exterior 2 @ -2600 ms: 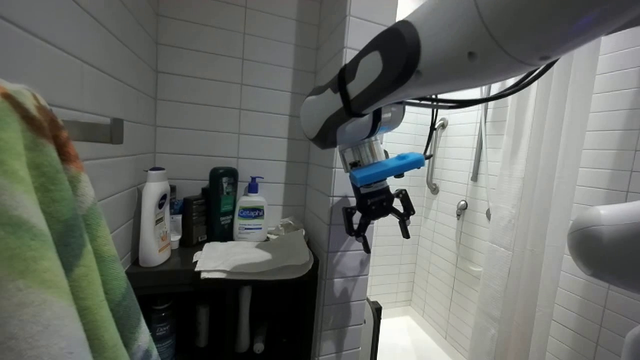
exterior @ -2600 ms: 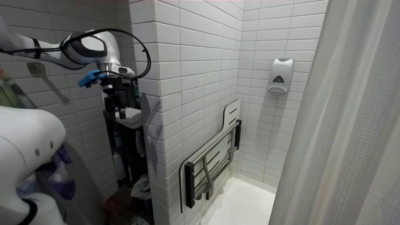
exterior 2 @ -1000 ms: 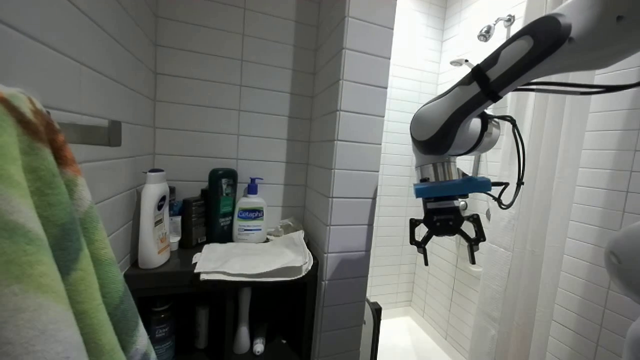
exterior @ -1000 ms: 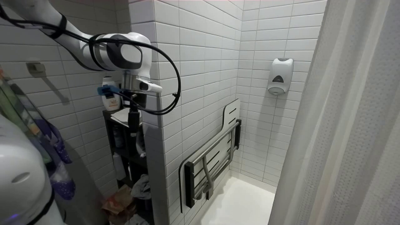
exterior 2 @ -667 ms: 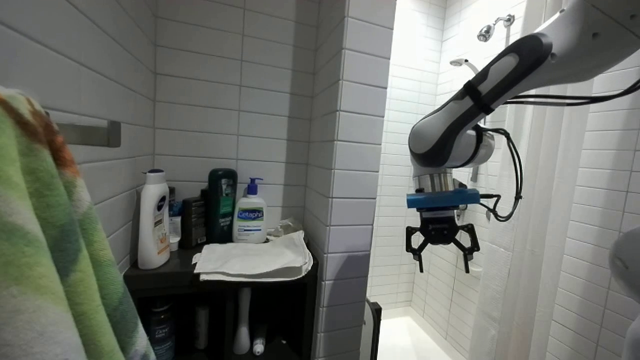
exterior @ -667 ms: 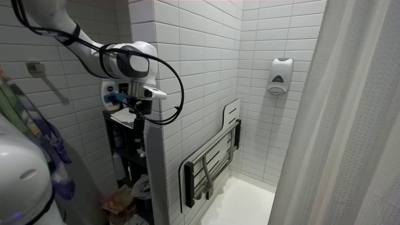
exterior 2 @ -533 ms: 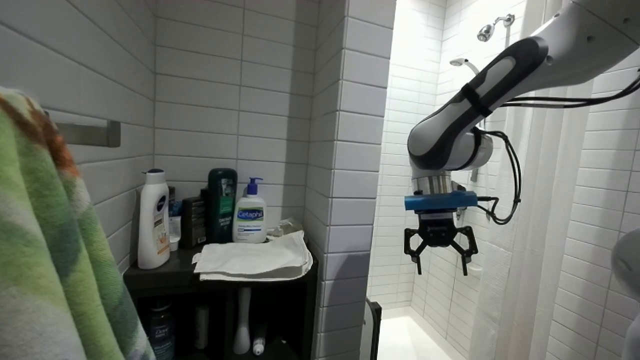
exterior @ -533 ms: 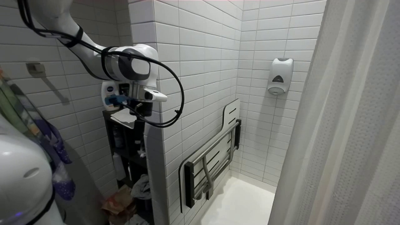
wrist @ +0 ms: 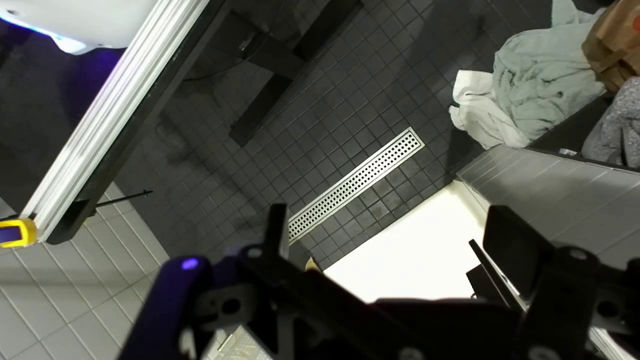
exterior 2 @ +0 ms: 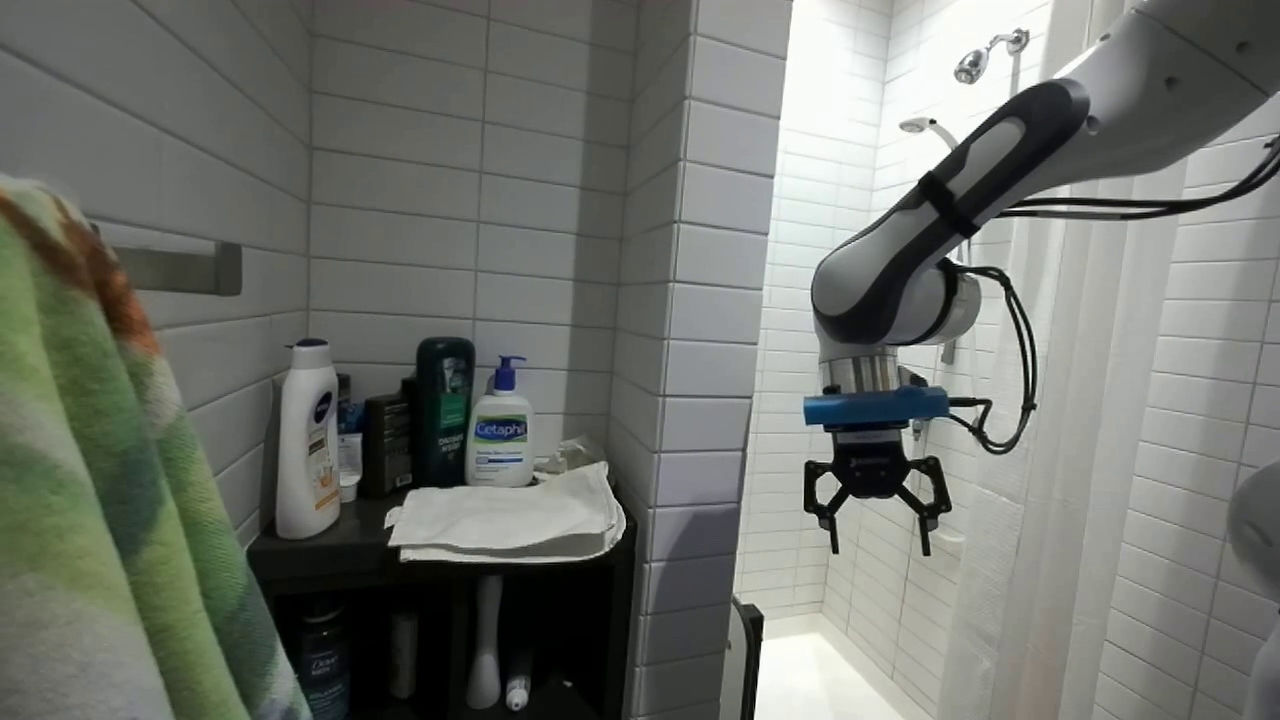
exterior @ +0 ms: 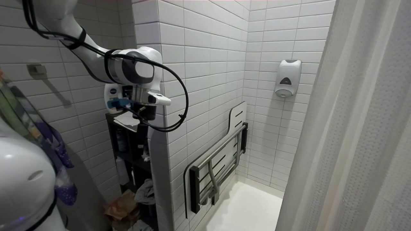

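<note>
My gripper (exterior 2: 880, 548) hangs in mid-air, fingers pointing down, to the side of the tiled wall end (exterior 2: 710, 400). In the wrist view its two fingers stand wide apart with nothing between them. Below it lie the dark tiled floor, a long metal drain (wrist: 356, 184) and the white shower floor (wrist: 415, 255). It touches nothing that I can see. On the black shelf unit (exterior 2: 320, 555) stand a white Nivea bottle (exterior 2: 308, 440), a dark green bottle (exterior 2: 444, 410) and a Cetaphil pump bottle (exterior 2: 500, 440), behind folded white cloths (exterior 2: 510, 515).
A folded shower seat (exterior: 221, 157) is fixed to the tiled wall. Farther in hangs a soap dispenser (exterior: 288, 78), with a shower curtain (exterior: 353, 128) alongside. A colourful towel (exterior 2: 120, 450) hangs near the shelf. Crumpled cloths (wrist: 545, 80) lie by the wall below.
The gripper has swung away from the tiled wall end and straightened from a tilt to point down. Over the last second it sank a little, then slowed. It stayed open throughout.
</note>
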You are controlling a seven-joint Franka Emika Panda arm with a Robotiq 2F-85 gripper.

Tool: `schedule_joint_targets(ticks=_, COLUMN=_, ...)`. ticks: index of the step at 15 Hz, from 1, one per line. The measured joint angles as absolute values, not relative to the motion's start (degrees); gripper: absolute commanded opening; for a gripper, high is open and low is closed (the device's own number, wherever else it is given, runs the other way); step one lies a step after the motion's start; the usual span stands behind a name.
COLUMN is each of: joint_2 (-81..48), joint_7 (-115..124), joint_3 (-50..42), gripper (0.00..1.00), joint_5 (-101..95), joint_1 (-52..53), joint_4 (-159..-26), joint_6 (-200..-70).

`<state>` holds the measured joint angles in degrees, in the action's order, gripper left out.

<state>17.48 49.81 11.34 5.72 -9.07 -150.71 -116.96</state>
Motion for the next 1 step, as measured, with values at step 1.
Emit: schedule_joint_targets(ticks=1, joint_2=17.48, joint_7=49.81, joint_3=11.34, gripper=1.0, joint_5=5.72, joint_1=-9.07, joint_4=-150.71, joint_6=-116.96)
